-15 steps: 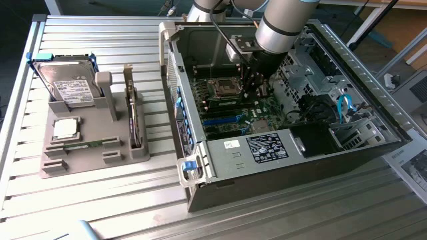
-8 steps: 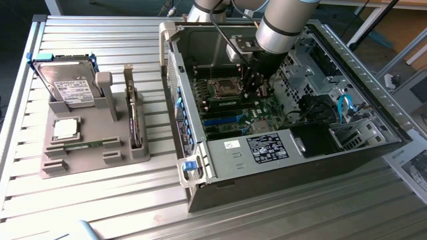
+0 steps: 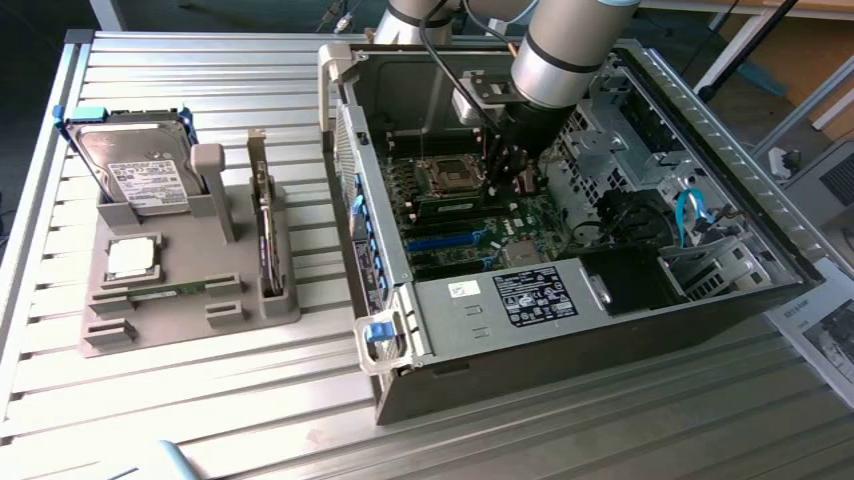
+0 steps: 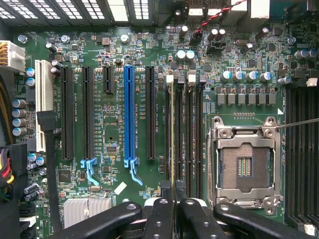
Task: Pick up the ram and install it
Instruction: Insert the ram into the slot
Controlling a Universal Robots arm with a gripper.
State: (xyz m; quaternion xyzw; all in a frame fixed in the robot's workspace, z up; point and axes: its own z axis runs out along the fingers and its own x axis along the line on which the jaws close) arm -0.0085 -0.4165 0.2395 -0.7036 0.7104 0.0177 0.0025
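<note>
Broadly, you have open slatted table [image 3: 200,420] on the exterior view's left, where the grey tray [image 3: 160,335] sits well apart from the computer case [image 3: 461,300]. Inside, the case walls stand close around your arm. On the motherboard [image 4: 99,50], the gripper [image 4: 174,203] is pinched narrow on the ram [image 4: 173,129], which stands on edge at the memory slots, just beside the processor socket [image 4: 244,164].

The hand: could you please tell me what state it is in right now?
The hand: closed, apparently gripping the ram edge-on.
</note>
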